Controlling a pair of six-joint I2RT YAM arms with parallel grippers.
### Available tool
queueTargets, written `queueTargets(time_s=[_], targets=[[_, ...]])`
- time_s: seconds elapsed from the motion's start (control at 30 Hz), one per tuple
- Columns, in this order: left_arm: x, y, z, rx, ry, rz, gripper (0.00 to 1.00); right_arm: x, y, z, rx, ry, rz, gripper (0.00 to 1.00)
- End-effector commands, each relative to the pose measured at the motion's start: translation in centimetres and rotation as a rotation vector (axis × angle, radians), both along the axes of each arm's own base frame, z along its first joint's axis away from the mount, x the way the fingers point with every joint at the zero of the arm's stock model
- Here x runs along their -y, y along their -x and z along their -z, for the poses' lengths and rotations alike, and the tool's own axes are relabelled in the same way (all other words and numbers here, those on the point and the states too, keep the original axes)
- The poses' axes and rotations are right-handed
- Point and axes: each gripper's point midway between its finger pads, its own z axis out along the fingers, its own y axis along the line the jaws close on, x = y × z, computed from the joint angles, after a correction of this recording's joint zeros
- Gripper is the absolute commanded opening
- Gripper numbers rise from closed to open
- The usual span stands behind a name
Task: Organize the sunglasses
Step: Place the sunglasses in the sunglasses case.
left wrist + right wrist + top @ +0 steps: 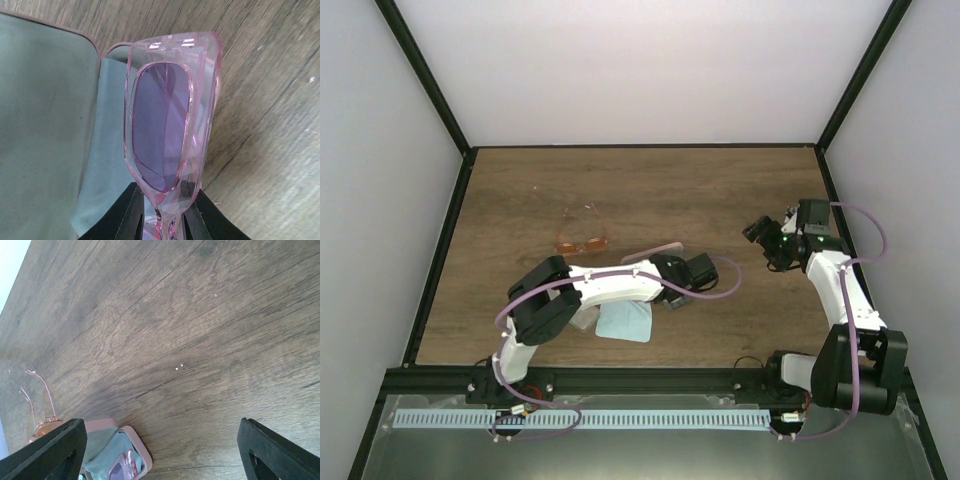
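Purple-pink pair (162, 130): pinched by the frame in my left tool (164, 212), over the open pink case (45, 125); only one lens shows, rest is cut off.
Right tool (167, 450): spread wide, holding nothing.
Orange pair (582, 240): on the tabletop (720, 190) just beyond the case, partly behind the right tool in its wrist view.

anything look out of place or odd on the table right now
The orange sunglasses lie loose on the table, temples unfolded, outside the pink case. The purple pair is gripped in the left end effector at that open case. Nothing looks broken.
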Motion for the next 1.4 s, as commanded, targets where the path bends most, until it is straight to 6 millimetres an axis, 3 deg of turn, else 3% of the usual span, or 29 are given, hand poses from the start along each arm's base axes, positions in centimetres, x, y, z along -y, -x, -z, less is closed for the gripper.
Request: queueTargets(time_s=[0.0, 0.37, 0.67, 1.37], targets=[[-0.1, -2.0, -1.7, 0.108, 0.037, 0.002, 0.21, -0.1, -0.2, 0.0, 0.015, -0.002, -0.012, 0.85], [-1.3, -3.1, -1.4, 0.191, -0.044, 0.027, 0.23, -0.1, 0.2, 0.9, -0.005, -0.001, -0.010, 0.85], [-2.7, -3.0, -1.0, 0.225, -0.099, 0.080, 0.24, -0.2, 0.1, 1.3, -0.014, -0.004, -0.017, 0.85], [-1.6, -2.1, -0.4, 0.169, -0.064, 0.084, 0.25, -0.2, 0.3, 1.9, -0.029, -0.002, -0.020, 0.86]])
